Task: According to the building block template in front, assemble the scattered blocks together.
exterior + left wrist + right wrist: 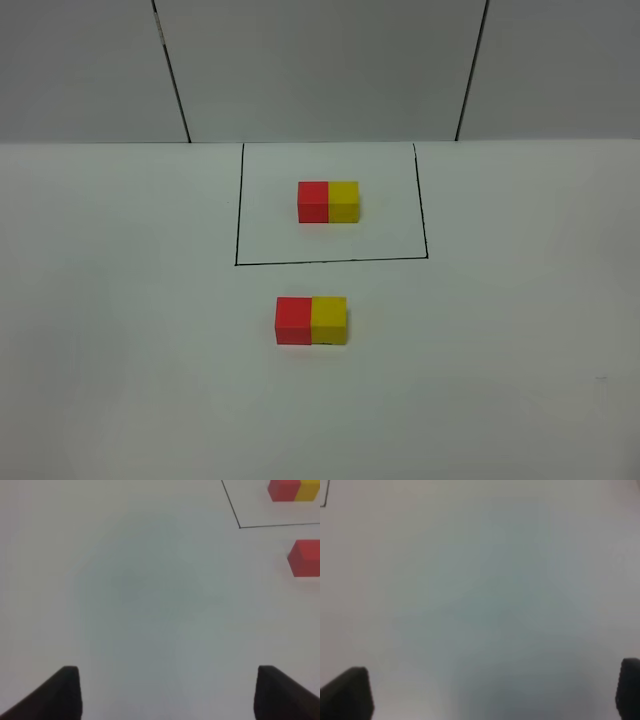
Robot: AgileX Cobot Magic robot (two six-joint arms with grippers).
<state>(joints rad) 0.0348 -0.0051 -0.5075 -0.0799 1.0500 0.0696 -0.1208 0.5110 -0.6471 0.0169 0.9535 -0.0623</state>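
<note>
The building block template [329,202], a red cube joined to a yellow cube, sits inside a thin black drawn outline [237,230] at the table's middle back. In front of the outline the scattered red block [293,320] and yellow block [329,319] stand side by side, touching, red on the left. No arm shows in the exterior high view. In the left wrist view my left gripper [167,692] is open over bare table, with the red block [305,557] and the template [292,490] far off to one side. My right gripper [492,692] is open over bare table.
The table is white, with a grey panelled wall [320,60] behind it, crossed by black seams. A corner of the outline [325,500] shows at the edge of the right wrist view.
</note>
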